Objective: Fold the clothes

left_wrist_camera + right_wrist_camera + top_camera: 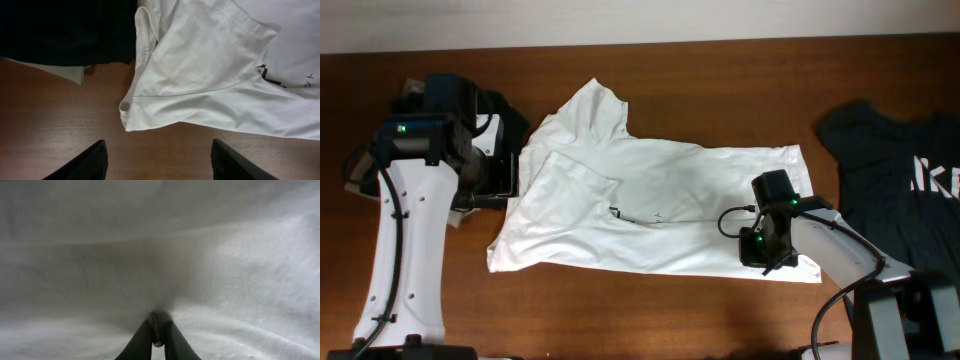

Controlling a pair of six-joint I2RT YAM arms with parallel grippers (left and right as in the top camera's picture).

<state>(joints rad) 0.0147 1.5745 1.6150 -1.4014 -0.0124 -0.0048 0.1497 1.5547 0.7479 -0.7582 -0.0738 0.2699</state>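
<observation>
**Operator:** Report the location of the white T-shirt.

**Technician:** The white T-shirt (pixel 650 205) lies in the middle of the wooden surface (pixel 620 320), spread out but rumpled. One sleeve points toward the far edge, left of centre. On the left side a flap of cloth is folded over the body. Small black marks show near the middle of the cloth.

**Operator:** Report the left hand.

**Technician:** The left hand (pixel 160 165) is spread. Its two fingers (pixel 95 162) stand well apart above bare wood and touch nothing. A seamed corner of the white T-shirt lies just ahead of the hand, apart from both fingers.

**Operator:** Report the right hand.

**Technician:** The right hand (pixel 158 330) is at the near right corner of the white T-shirt, by the hem. Its fingers are pressed together and the white cloth puckers at the tips, so the hand is pinching the fabric. White cloth fills the rest of the right wrist view.

**Operator:** List the other garments.

**Technician:** A black T-shirt (pixel 900 170) with white lettering lies at the right edge of the surface, apart from the white one. Dark cloth (pixel 65 30) lies at the far left of the surface. In the left wrist view its edge meets the edge of the white T-shirt. Which of the two lies on top cannot be determined.
</observation>
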